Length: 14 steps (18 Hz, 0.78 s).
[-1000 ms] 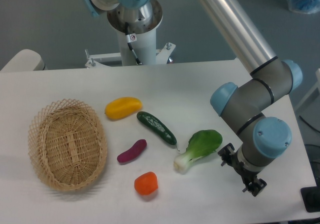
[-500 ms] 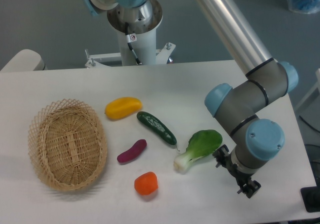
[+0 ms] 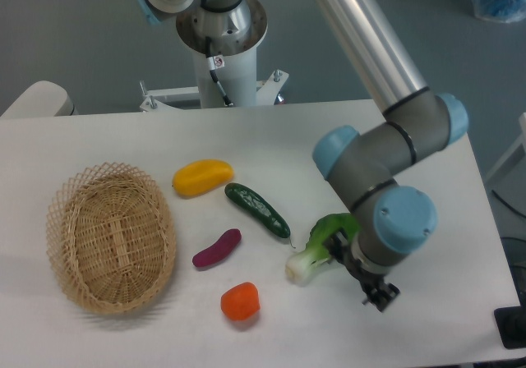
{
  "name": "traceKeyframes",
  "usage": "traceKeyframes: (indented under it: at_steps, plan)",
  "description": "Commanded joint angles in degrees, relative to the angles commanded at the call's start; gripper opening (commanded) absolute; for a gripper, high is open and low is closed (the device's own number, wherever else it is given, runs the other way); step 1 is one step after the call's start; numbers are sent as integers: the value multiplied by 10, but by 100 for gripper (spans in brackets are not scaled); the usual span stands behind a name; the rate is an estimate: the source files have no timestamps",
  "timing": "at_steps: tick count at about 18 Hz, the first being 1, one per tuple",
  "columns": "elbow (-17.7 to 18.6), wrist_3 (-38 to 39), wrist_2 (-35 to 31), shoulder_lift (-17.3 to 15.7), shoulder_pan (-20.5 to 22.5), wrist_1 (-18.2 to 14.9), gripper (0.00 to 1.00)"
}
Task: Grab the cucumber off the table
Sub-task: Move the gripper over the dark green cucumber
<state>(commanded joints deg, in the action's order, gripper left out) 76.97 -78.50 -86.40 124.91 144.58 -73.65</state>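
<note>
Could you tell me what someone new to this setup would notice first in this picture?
The big grey and blue arm dominates the right side, its gripper low over the table and partly covering the bok choy. Next come the bright toy vegetables in the middle: a yellow pepper, the dark green cucumber, a purple eggplant and an orange one nearest the front. A wicker basket sits at the left.
</note>
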Motion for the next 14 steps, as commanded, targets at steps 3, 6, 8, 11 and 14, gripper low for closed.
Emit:
traceKeyframes:
  at_steps: [3,6,8,11,14]
  plan:
    - [83,68,0,-54,-3,32,100]
    - [161,133,1,-99,-4,69,100]
    - [211,190,1,-120,-4,103,100]
    - [256,265,1,-131,-7,156,100]
    - [265,343,0,-130,-26,167,100]
